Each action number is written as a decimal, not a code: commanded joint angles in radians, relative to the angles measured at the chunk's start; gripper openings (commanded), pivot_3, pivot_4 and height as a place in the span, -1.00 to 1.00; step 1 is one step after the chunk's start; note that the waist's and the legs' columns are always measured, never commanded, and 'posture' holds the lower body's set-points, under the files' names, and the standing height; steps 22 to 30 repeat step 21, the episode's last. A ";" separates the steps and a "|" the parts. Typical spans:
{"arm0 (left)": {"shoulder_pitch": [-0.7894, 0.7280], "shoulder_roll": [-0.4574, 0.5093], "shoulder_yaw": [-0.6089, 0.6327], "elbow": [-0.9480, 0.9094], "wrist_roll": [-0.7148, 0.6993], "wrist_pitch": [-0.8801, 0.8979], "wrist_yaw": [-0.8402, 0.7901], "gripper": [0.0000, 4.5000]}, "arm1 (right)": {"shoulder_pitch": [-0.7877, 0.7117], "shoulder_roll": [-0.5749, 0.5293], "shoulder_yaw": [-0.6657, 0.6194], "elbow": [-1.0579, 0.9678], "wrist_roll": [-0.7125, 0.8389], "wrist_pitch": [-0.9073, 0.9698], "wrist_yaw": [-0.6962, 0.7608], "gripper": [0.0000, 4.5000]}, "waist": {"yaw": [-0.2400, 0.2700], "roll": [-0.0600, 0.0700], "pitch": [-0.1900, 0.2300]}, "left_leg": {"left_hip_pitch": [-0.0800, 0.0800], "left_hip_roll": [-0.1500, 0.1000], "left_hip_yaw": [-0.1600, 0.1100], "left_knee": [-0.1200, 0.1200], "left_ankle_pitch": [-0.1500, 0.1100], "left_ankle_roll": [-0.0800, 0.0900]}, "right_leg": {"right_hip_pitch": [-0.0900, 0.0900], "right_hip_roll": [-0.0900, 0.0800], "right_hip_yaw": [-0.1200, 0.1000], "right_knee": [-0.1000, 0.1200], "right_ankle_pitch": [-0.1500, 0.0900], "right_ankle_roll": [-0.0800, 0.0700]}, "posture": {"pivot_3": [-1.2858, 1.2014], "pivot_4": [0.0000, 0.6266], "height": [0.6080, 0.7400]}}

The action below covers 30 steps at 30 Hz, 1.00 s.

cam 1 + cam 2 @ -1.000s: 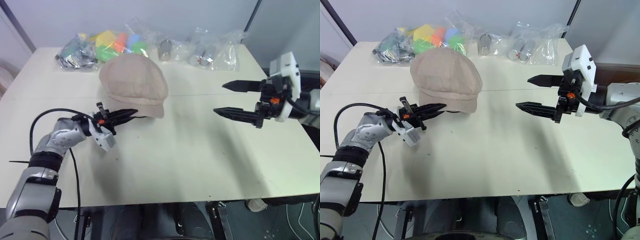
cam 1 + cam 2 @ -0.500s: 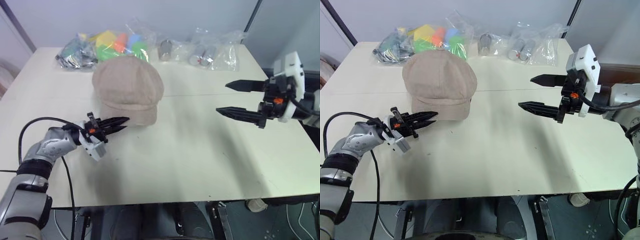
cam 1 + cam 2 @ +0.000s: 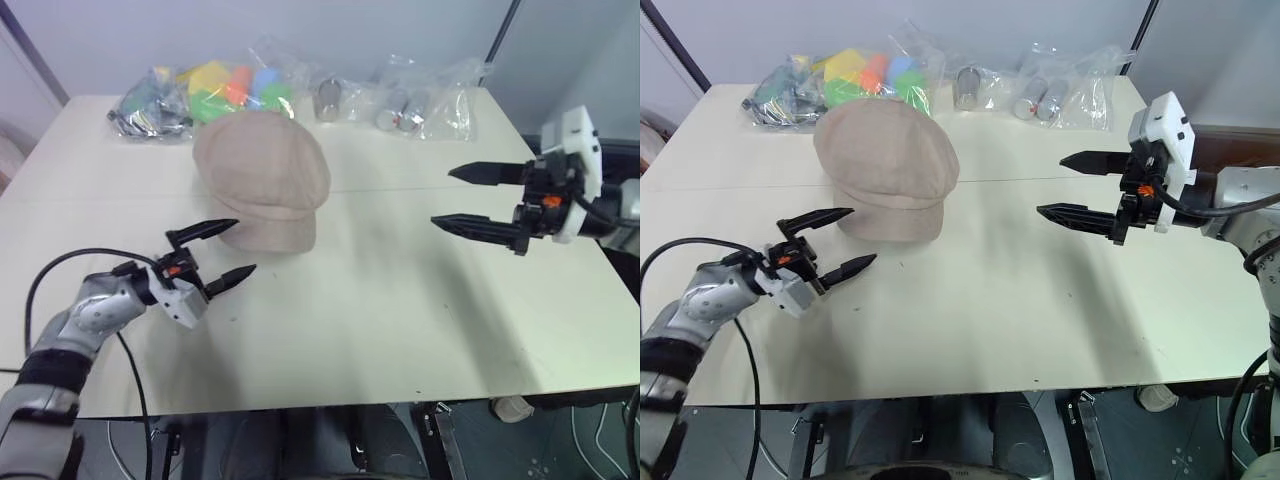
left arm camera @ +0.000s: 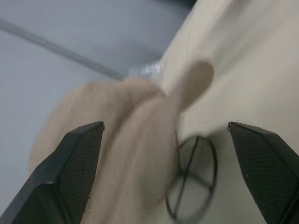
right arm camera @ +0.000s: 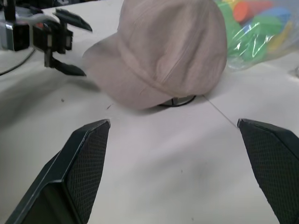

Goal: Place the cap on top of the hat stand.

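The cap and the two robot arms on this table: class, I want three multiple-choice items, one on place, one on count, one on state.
1. Where is the cap?
A. Over the hat stand
B. Flat beside the bags
C. In the right tool

2. How many tools hold something?
A. Two
B. One
C. None

3. How do the left tool's jaws stand?
A. Open, short of the cap
C. Shut on the brim
B. Shut on a cable

Answers:
1 A, since the stand's ring base shows under the cap.
2 C, as the right tool also gapes over the bare table.
3 A, both fingers apart with nothing between.
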 commanded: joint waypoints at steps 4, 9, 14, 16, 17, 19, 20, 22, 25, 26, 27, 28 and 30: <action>0.277 0.070 0.268 -0.477 -0.258 0.566 -0.012 0.97 | -0.018 0.002 -0.011 0.052 -0.027 -0.045 0.050 1.00 | 0.006 0.000 0.000 | 0.000 0.000 0.001 0.000 0.000 0.000 | 0.000 0.000 0.000 0.000 0.000 0.000 | 0.03 -0.52 1.00; 0.413 0.182 0.517 -0.676 -0.811 1.223 -0.158 0.97 | -0.036 -0.035 -0.020 0.127 -0.030 -0.051 0.140 1.00 | 0.004 0.000 0.001 | 0.000 0.001 0.001 0.000 0.000 0.000 | 0.000 0.000 0.000 -0.001 -0.002 -0.004 | 0.03 -0.52 1.00; 0.313 0.270 0.741 -0.549 -1.191 1.607 -0.314 0.97 | -0.099 -0.045 0.015 0.214 -0.060 -0.072 0.208 1.00 | 0.000 0.001 0.001 | 0.000 0.002 0.001 0.000 0.000 0.000 | -0.001 0.002 0.000 -0.001 -0.002 -0.004 | 0.03 -0.52 1.00; 0.273 0.294 0.778 -0.493 -1.209 1.665 -0.390 0.97 | -0.135 -0.042 0.031 0.255 -0.075 -0.075 0.227 1.00 | -0.002 0.001 0.001 | 0.000 -0.001 0.001 0.000 0.000 0.000 | -0.001 0.003 0.000 -0.001 -0.003 -0.004 | 0.03 -0.52 1.00; 0.257 0.325 0.787 -0.467 -1.195 1.685 -0.443 0.97 | -0.163 -0.040 0.034 0.283 -0.065 -0.055 0.242 1.00 | -0.002 0.002 0.001 | 0.000 -0.001 0.002 0.000 0.000 0.000 | -0.002 0.003 0.000 -0.002 -0.003 -0.004 | 0.03 -0.52 1.00; 0.226 0.368 0.783 -0.439 -1.155 1.699 -0.517 0.97 | -0.203 -0.032 0.039 0.324 -0.054 -0.029 0.264 1.00 | -0.003 0.001 0.002 | -0.001 -0.002 0.002 -0.001 0.000 0.000 | -0.003 0.003 0.000 -0.001 -0.003 -0.005 | 0.03 -0.52 1.00; 0.210 0.378 0.776 -0.432 -1.140 1.701 -0.536 0.97 | -0.214 -0.029 0.043 0.338 -0.056 -0.026 0.270 1.00 | -0.003 0.001 0.002 | -0.001 -0.002 0.002 -0.001 0.000 0.000 | -0.003 0.003 0.000 -0.001 -0.003 -0.005 | 0.03 -0.52 1.00; 0.195 0.382 0.768 -0.427 -1.126 1.704 -0.548 0.97 | -0.221 -0.024 0.048 0.347 -0.064 -0.031 0.273 1.00 | -0.003 0.001 0.002 | -0.001 -0.002 0.002 -0.001 0.000 0.000 | -0.003 0.003 0.000 -0.001 -0.003 -0.006 | 0.03 -0.52 1.00; 0.195 0.382 0.768 -0.427 -1.126 1.704 -0.548 0.97 | -0.221 -0.024 0.048 0.347 -0.064 -0.031 0.273 1.00 | -0.003 0.001 0.002 | -0.001 -0.002 0.002 -0.001 0.000 0.000 | -0.003 0.003 0.000 -0.001 -0.003 -0.006 | 0.03 -0.52 1.00; 0.195 0.382 0.768 -0.427 -1.126 1.704 -0.548 0.97 | -0.221 -0.024 0.048 0.347 -0.064 -0.031 0.273 1.00 | -0.003 0.001 0.002 | -0.001 -0.002 0.002 -0.001 0.000 0.000 | -0.003 0.003 0.000 -0.001 -0.003 -0.006 | 0.03 -0.52 1.00; 0.195 0.382 0.768 -0.427 -1.126 1.704 -0.548 0.97 | -0.221 -0.024 0.048 0.347 -0.064 -0.031 0.273 1.00 | -0.003 0.001 0.002 | -0.001 -0.002 0.002 -0.001 0.000 0.000 | -0.003 0.003 0.000 -0.001 -0.003 -0.006 | 0.03 -0.52 1.00; 0.195 0.382 0.768 -0.427 -1.126 1.704 -0.548 0.97 | -0.221 -0.024 0.048 0.347 -0.064 -0.031 0.273 1.00 | -0.003 0.001 0.002 | -0.001 -0.002 0.002 -0.001 0.000 0.000 | -0.003 0.003 0.000 -0.001 -0.003 -0.006 | 0.03 -0.52 1.00; 0.195 0.382 0.768 -0.427 -1.126 1.704 -0.548 0.97 | -0.221 -0.024 0.048 0.347 -0.064 -0.031 0.273 1.00 | -0.003 0.001 0.002 | -0.001 -0.002 0.002 -0.001 0.000 0.000 | -0.003 0.003 0.000 -0.001 -0.003 -0.006 | 0.03 -0.52 1.00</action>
